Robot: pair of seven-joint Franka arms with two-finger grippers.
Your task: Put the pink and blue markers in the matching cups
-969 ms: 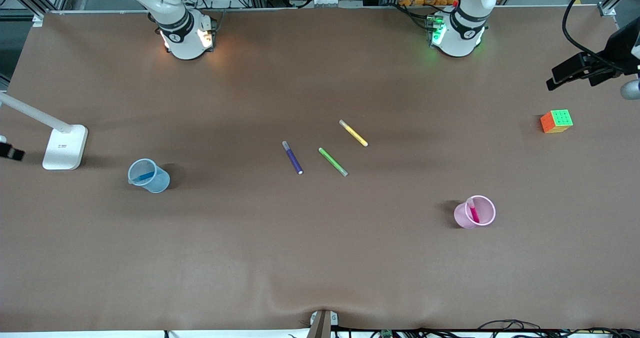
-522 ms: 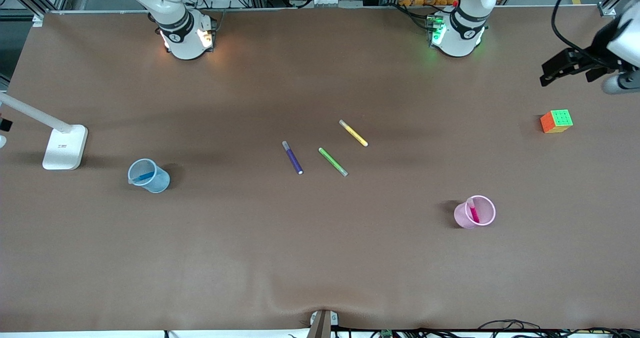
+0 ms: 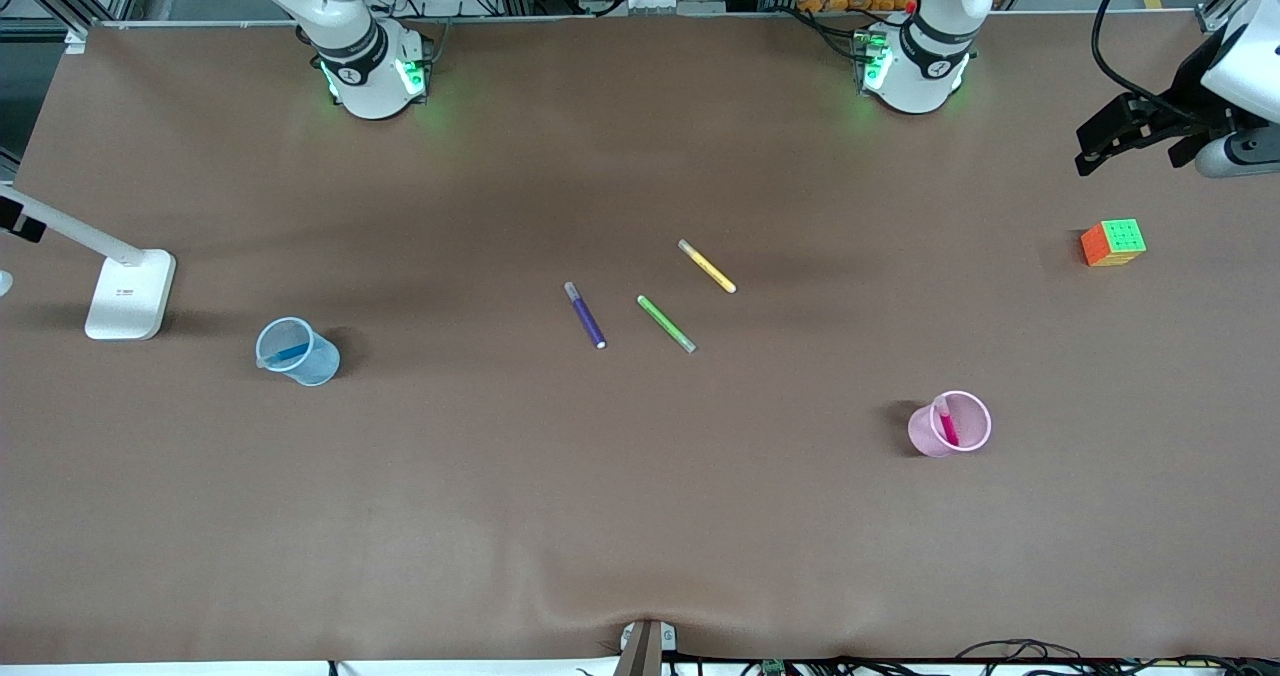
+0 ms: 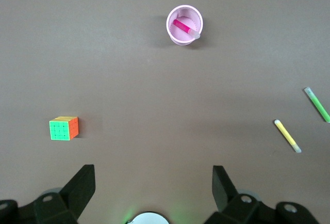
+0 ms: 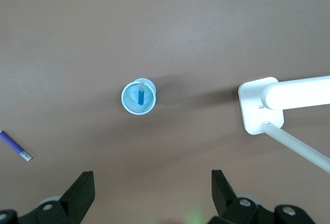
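The pink marker [image 3: 946,424] stands tilted inside the pale pink cup [image 3: 962,444], toward the left arm's end of the table; the pair shows again in the left wrist view as marker [image 4: 183,28] and cup [image 4: 175,37]. The blue marker [image 3: 289,353] leans inside the light blue cup [image 3: 318,366], toward the right arm's end, and shows in the right wrist view as marker [image 5: 141,96] in cup [image 5: 130,105]. My left gripper [image 3: 1100,146] [image 4: 153,182] hangs open and empty high over the left arm's end. My right gripper [image 5: 153,185] is open and empty too, with only a bit of it [image 3: 20,218] at the front view's edge.
A purple pen [image 3: 585,315], a green pen [image 3: 666,323] and a yellow pen [image 3: 707,266] lie mid-table. A colour cube [image 3: 1113,243] sits at the left arm's end. A white lamp base [image 3: 128,294] with its arm stands beside the blue cup.
The right gripper has drawn a little toward the robots' side and the left has barely moved, both staying open. The light on the right arm's base went from orange-white to green. Cups and pens have not moved.
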